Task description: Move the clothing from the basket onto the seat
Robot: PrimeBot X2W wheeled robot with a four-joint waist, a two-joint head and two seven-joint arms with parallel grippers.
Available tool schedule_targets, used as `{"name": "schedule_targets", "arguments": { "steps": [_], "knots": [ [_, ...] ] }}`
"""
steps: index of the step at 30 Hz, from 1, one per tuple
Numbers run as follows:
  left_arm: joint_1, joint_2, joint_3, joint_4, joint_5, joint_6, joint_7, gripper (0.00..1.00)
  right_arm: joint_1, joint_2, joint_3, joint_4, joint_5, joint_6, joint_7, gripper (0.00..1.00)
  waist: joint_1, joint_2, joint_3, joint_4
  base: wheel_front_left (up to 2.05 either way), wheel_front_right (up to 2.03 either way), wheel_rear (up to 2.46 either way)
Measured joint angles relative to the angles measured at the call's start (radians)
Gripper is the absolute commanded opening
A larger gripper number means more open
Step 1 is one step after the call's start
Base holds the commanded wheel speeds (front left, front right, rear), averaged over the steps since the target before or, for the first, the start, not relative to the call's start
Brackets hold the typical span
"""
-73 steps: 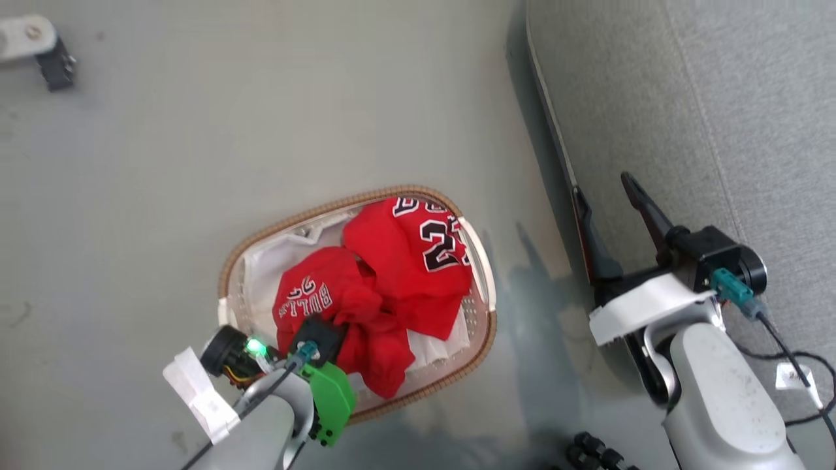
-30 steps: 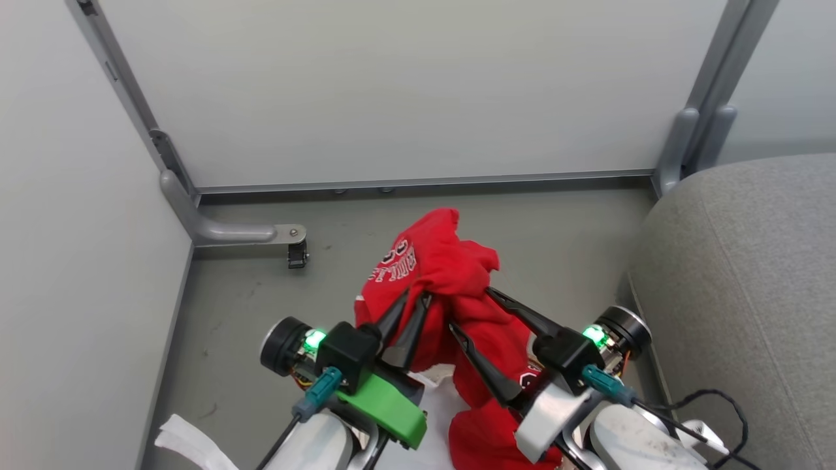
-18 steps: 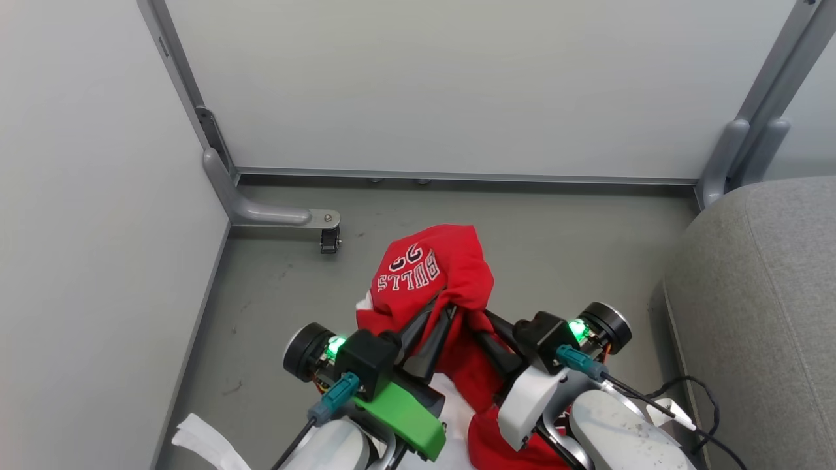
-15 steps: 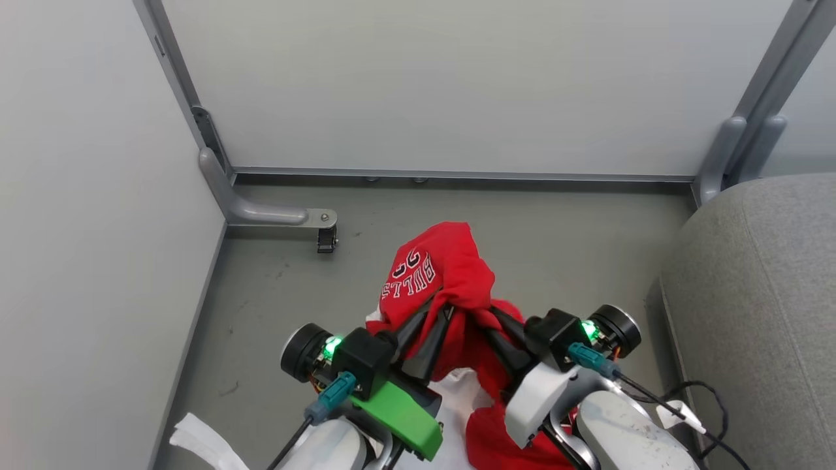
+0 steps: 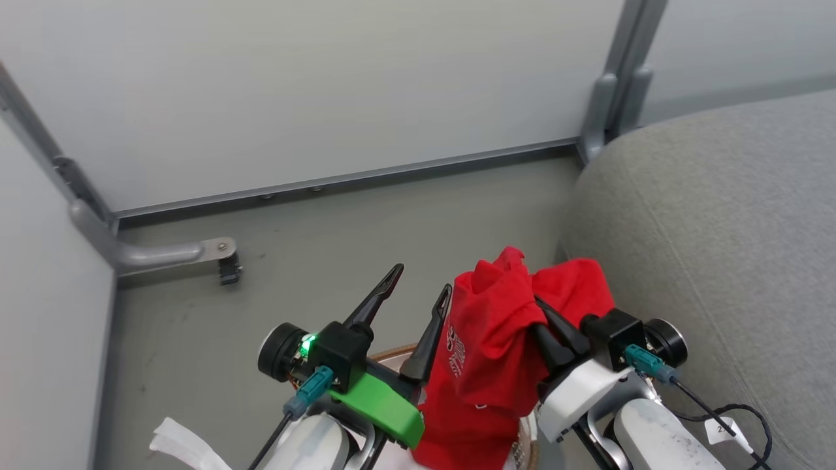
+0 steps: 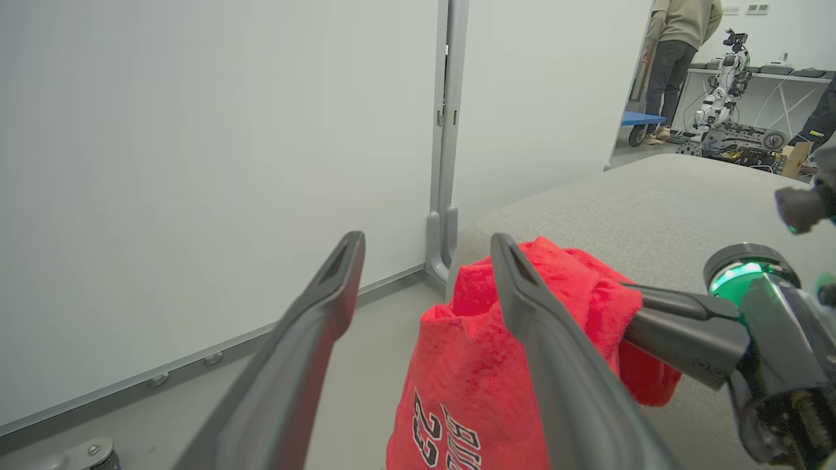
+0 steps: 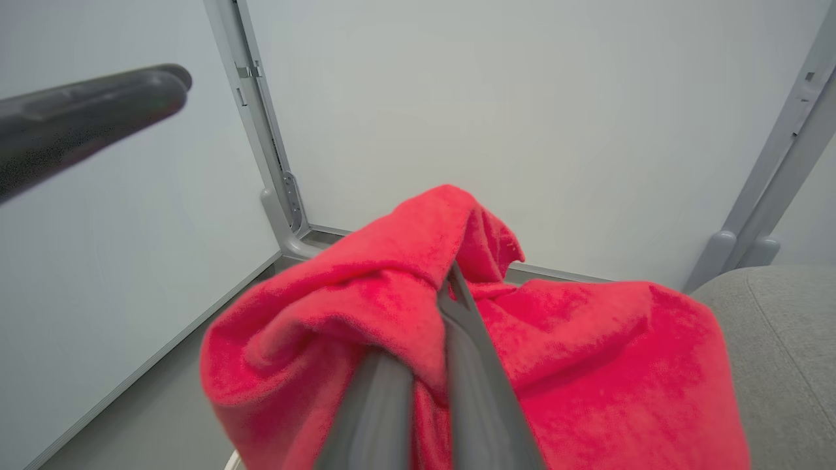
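The right tool (image 5: 545,320) is clenched on the red clothing (image 5: 493,339), which hangs over the basket (image 5: 388,354) just beside the seat (image 5: 718,228). The left tool (image 5: 423,279) is released, its fingers spread and pointing upward beside the cloth.

The number 23, black edged in white, is seen turned sideways on the red garment (image 6: 470,391) — the lettering beside it is cut off by the frame's edge. Print is carried on the white cable tag (image 5: 723,431) — too small to be read.
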Motion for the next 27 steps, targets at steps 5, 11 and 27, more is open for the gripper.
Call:
{"name": "schedule_targets", "arguments": {
  "steps": [5, 11, 27],
  "knots": [
    [-0.006, -0.001, -0.001, -0.001, 0.005, 0.000, 0.000, 1.00, 0.018, -0.007, -0.051, -0.048, 0.004, 0.000, 0.000, 0.00, 0.0000, 0.0000, 0.014, -0.129, 0.00, 0.00, 0.00],
    [-0.011, -0.002, -0.015, 0.030, 0.013, 0.000, 0.000, 1.00, 0.047, -0.022, -0.136, -0.070, 0.003, 0.000, 0.000, 0.00, 0.0000, 0.0000, 0.035, -0.269, 0.00, 0.00, 0.00],
    [-0.111, 0.000, -0.056, 0.090, 0.090, -0.001, 0.000, 1.00, -0.204, -0.183, -0.364, -0.004, -0.065, 0.000, 0.000, 0.00, 0.0001, 0.0001, 0.224, -0.367, 0.00, 0.00, 0.00]
  ]
}}
